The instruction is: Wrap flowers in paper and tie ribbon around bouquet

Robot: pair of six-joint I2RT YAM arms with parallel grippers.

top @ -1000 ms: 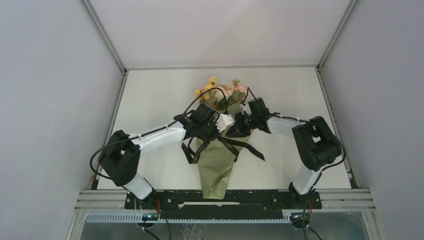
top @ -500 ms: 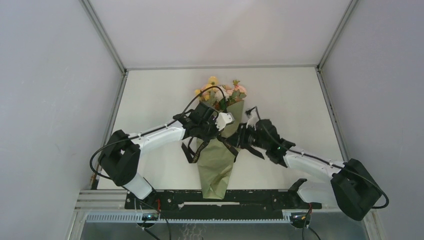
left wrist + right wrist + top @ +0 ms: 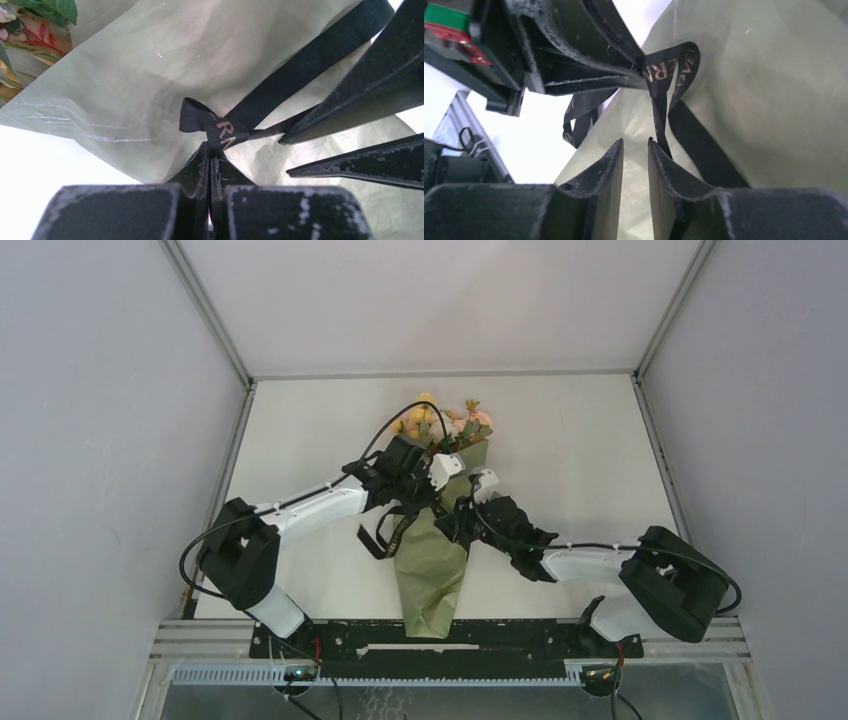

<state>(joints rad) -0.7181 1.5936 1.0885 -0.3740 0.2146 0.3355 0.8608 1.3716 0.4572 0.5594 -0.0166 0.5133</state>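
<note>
Where the bouquet (image 3: 432,575) lies along the middle of the table (image 3: 300,440), narrow tip toward the arm bases and wide end away, both arms converge over its upper half. Flowers (image 3: 442,422), yellow, pink and cream, stick out of the far, wide end. Paper (image 3: 150,75) is olive-green and creased, and forms the cone.

Left pincer (image 3: 210,152): fingers pressed together, clamped on a folded bit of the ribbon (image 3: 220,131) just above the paper. Ribbon is black and flat, with gold lettering. From the pinched fold one broad strand runs up and to the right in the left wrist view. A thinner, twisted strand runs toward the other arm's fingers.

Right pincer (image 3: 635,146): fingers apart with a narrow gap, paper showing through it. Nothing clamped between them. A ribbon strand drops from the left pincer's fold to the tip of one finger (image 3: 664,170); cannot tell whether it touches. The right pincer sits just beside the left one, tips pointing at it, low over the cone's right side.

Top view: a loop of ribbon hangs off the cone's left edge onto the table, under the left arm. Right arm lies low, forearm stretched along the near right part of the table.
</note>
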